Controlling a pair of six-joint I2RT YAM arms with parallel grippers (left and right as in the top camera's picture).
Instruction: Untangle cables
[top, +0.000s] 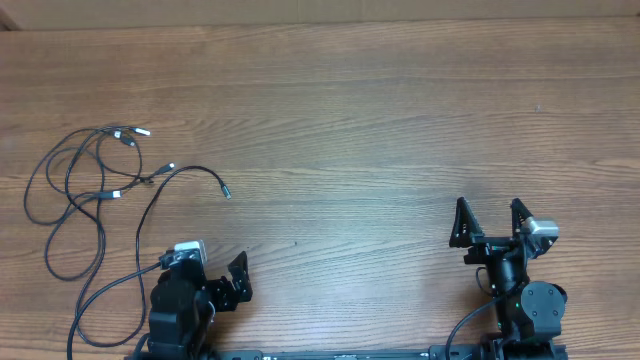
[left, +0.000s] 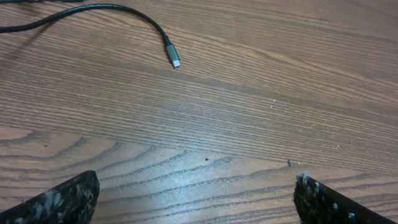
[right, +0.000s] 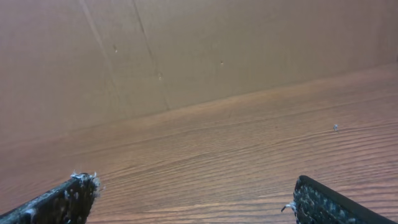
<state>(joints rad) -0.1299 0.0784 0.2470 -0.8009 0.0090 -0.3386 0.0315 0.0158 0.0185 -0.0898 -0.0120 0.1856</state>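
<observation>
The cables (top: 90, 185) lie on the wooden table (top: 380, 120) at the far left, as a loose tangle of thin black loops with silvery plug tips (top: 140, 131) at the top. One strand arcs out to the right and ends in a plug (top: 226, 190). The left wrist view shows that plug (left: 176, 62) ahead of my left gripper (left: 196, 193), well apart from it. My left gripper (top: 203, 264) stands open at the near left edge, empty. Open and empty too, my right gripper (top: 490, 218) is at the near right, far from the cables; in the right wrist view it (right: 196, 193) has only bare wood below it.
One long strand (top: 105, 295) trails down past the left side of the left arm toward the table's near edge. A brown cardboard wall (right: 186, 50) stands along the table's far side.
</observation>
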